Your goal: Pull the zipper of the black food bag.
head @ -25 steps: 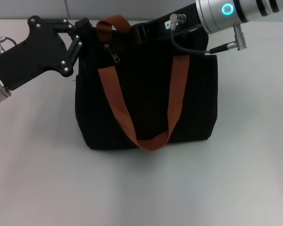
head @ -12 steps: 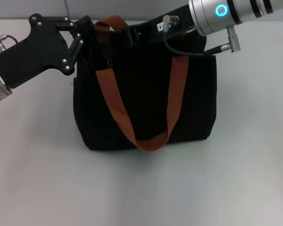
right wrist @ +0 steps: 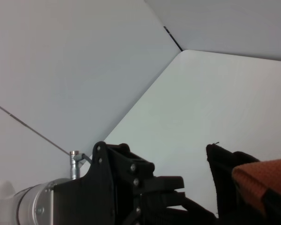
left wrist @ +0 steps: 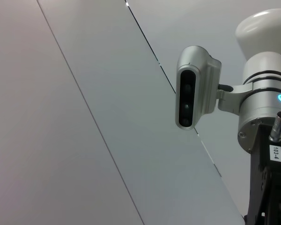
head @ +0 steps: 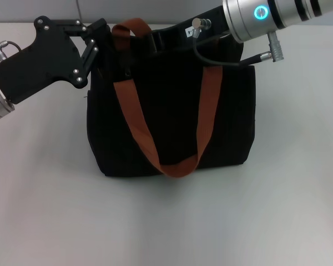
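Black bag [head: 172, 116] sits mid-table; my left gripper [head: 102, 41] pinches its top corner to steady it, right gripper [head: 155, 40] at zipper track, fingers & pull hidden.

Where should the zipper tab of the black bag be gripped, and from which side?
Pinch the tab across its flat faces, near its free lower end. It hangs off the bag's top edge beside the orange strap, so come from the front, probably. The right hand is nearest.
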